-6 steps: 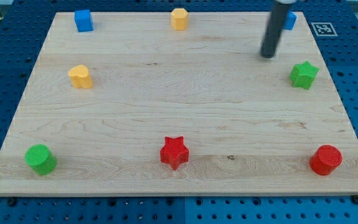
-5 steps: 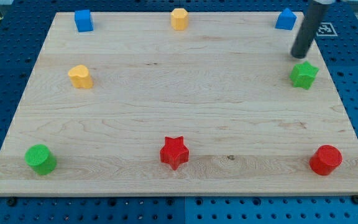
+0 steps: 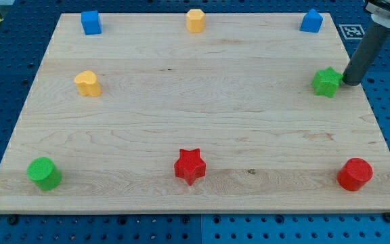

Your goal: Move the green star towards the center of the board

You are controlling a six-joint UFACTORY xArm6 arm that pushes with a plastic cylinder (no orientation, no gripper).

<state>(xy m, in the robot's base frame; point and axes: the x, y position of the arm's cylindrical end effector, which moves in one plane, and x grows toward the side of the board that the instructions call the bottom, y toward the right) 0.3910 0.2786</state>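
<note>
My tip (image 3: 351, 83) carries no pincer, only the rod's bare end, and touches the green star (image 3: 326, 82) from 3 o'clock. The star sits near the worktop's (image 3: 181, 115) 3 o'clock edge, bare wood stretching from it toward 9 o'clock. The rod leans up toward 1 o'clock.

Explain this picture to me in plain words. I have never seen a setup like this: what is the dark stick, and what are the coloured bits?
One camera looks down at a wooden board. The dark stick is a robot arm's rod; it holds nothing and only pushes. My tip sits against the green star, on its right in the view. Other blocks: a blue cube, an orange block and a blue block along the top, a yellow block at left, and a green cylinder, red star and red cylinder along the bottom.
</note>
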